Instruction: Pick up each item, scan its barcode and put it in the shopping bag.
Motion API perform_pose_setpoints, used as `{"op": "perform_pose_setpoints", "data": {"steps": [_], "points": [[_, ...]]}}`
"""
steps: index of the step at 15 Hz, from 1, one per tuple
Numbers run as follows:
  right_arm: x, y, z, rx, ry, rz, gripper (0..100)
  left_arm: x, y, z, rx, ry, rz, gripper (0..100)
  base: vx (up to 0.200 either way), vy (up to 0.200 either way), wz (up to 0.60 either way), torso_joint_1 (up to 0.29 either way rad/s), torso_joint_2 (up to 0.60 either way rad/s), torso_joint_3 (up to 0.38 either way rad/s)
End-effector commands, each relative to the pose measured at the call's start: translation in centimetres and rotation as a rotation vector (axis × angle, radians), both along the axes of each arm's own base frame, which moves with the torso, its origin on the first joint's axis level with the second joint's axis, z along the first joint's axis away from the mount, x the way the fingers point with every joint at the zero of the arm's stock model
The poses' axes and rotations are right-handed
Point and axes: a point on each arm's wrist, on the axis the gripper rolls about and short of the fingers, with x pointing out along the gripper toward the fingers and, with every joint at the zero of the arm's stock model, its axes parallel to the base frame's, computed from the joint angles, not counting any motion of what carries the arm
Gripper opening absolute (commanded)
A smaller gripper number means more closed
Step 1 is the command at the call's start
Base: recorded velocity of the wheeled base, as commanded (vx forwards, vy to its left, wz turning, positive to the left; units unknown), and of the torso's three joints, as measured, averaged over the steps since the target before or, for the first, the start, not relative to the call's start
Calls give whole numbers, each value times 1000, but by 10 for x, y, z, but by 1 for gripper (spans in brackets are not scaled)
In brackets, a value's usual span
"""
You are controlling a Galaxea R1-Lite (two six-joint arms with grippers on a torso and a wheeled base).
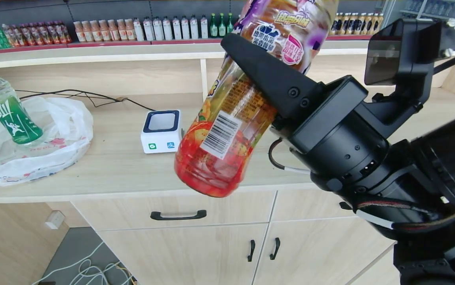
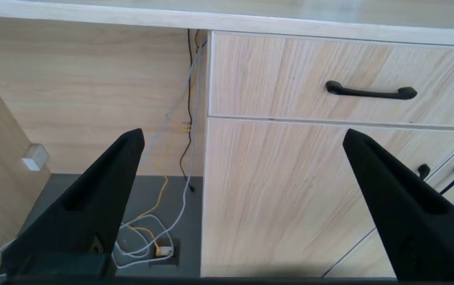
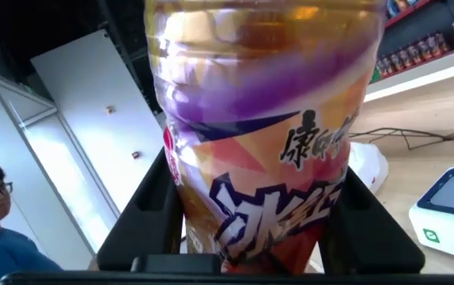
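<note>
My right gripper (image 1: 251, 67) is shut on a large bottle of red drink (image 1: 227, 118) with an orange and purple label, held tilted in the air above the counter's front edge, its barcode (image 1: 220, 133) facing the head camera. The same red drink bottle (image 3: 266, 134) sits between the gripper's black fingers (image 3: 144, 214) in the right wrist view. The white barcode scanner (image 1: 161, 130) stands on the counter just left of the bottle. A white shopping bag (image 1: 45, 142) lies at the counter's left with a green-labelled bottle (image 1: 5, 107) standing in it. My left gripper (image 2: 243, 198) is open, low before the cabinet.
The wooden counter (image 1: 112, 174) has a drawer (image 1: 178, 215) and cabinet doors below. A raised ledge and a shelf of drink bottles (image 1: 152, 28) run behind. A black cable (image 1: 92, 97) lies along the back. Loose wires (image 2: 152, 237) lie on the floor.
</note>
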Motion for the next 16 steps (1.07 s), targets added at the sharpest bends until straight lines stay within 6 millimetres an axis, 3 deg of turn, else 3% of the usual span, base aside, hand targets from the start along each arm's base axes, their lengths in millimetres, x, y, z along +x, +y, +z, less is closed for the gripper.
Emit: {"op": "perform_pose_setpoints", "data": {"steps": [1,7,16], "points": [[-4,-3,5,17,-6,8,0,0,0,0,-1,0,0,100,0,0,0,0,0,0],[-21,3,9,28,-10,72,0,0,0,0,-1,0,0,100,0,0,0,0,0,0],[-24,1,12,33,-22,69,0,0,0,0,-1,0,0,100,0,0,0,0,0,0]]}}
